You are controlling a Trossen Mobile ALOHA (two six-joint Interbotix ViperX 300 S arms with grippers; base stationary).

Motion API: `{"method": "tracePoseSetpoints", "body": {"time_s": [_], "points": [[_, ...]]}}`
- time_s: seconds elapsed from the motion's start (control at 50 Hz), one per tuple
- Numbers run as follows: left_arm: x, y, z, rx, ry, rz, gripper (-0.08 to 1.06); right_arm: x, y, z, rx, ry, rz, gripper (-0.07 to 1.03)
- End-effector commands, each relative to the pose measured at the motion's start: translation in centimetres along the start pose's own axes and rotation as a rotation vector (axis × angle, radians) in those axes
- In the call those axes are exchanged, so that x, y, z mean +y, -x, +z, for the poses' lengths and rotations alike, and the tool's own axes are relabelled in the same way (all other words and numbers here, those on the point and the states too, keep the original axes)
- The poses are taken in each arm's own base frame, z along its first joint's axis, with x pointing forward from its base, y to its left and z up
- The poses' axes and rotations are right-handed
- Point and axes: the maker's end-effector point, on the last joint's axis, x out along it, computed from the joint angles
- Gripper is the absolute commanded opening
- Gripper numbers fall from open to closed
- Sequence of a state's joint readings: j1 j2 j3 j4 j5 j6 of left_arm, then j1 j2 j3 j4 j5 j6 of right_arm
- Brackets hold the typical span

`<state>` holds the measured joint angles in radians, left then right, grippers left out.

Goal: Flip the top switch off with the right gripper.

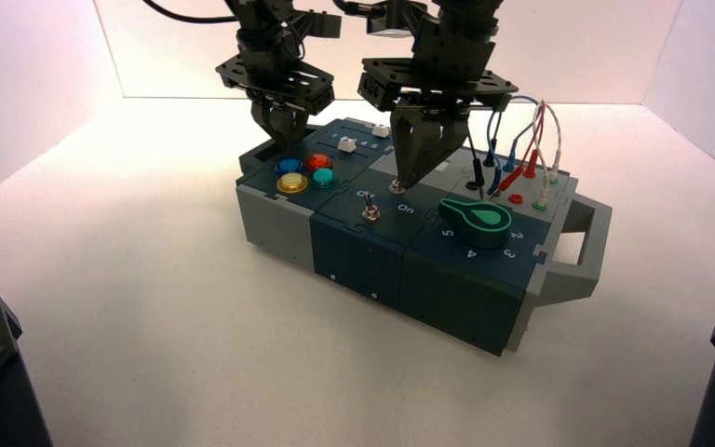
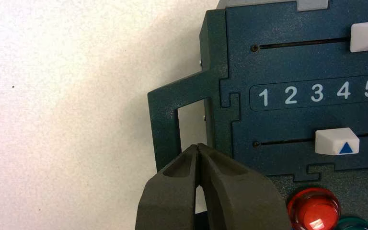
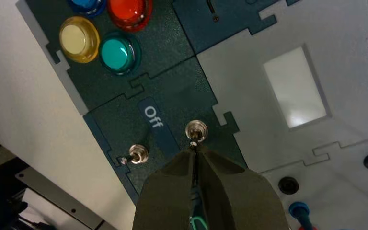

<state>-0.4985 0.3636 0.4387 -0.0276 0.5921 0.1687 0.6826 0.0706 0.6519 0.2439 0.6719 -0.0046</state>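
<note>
The right gripper (image 1: 399,182) hangs point-down over the middle of the box (image 1: 363,251), its two tapering fingers (image 3: 172,187) pressed together into a single tip. That tip sits right at the lever of the top switch (image 3: 196,130), a small silver toggle on a round nut; from the right wrist view the lever end appears to meet the fingertips, though actual contact cannot be confirmed. Just to one side of the fingers stands the twin silver toggle (image 3: 137,154), with the white "Off" lettering (image 3: 154,118) running between the two switches. Beyond the fingertips, across the dark panel, lie the yellow button (image 3: 79,39), the teal button (image 3: 117,53) and the red button (image 3: 129,10); a pale grey panel with a bright rectangular window (image 3: 294,86) spreads off to the other side.

The left gripper (image 1: 281,140) waits at the far left end of the box, its fingers (image 2: 172,191) also closed with nothing between them. Their tip hovers beside the box's dark handle loop (image 2: 165,124), near a white slider (image 2: 338,141) with a blue triangle, under a row of numbers 1 to 5 (image 2: 316,92).

In the high view a green knob (image 1: 477,222) and a cluster of red, blue and white wires (image 1: 521,149) stand to the right of the working gripper.
</note>
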Motion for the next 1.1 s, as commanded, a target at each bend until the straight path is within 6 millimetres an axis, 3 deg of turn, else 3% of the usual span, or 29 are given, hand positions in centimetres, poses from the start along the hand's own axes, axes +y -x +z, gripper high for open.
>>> {"method": "tracePoseSetpoints", "body": {"time_s": [0.02,0.16,0.36,0.5,0.78,1.1], "points": [[0.0,-3.5,-2.6,0.099,-0.030,-0.012,-0.03,0.8,1.6,3.8,-0.113,0.013,0.013,-0.02],[0.1,-3.6,-2.9,0.105,-0.031,-0.013,-0.03,1.1,2.0,4.6,-0.100,0.021,0.017,-0.02],[0.1,-3.5,-3.0,0.105,-0.028,-0.013,-0.03,0.8,2.8,1.5,-0.060,0.023,0.013,-0.02],[0.3,-3.0,-2.6,0.085,-0.027,-0.009,-0.03,1.7,4.0,-0.6,-0.053,0.021,0.041,-0.02],[0.3,-1.8,-2.2,0.052,-0.028,-0.004,-0.03,3.4,4.6,-5.7,0.041,0.072,0.066,-0.02],[0.3,-1.5,-1.9,0.040,-0.023,-0.003,-0.03,3.5,5.2,-6.1,0.054,0.082,0.073,-0.02]]}}
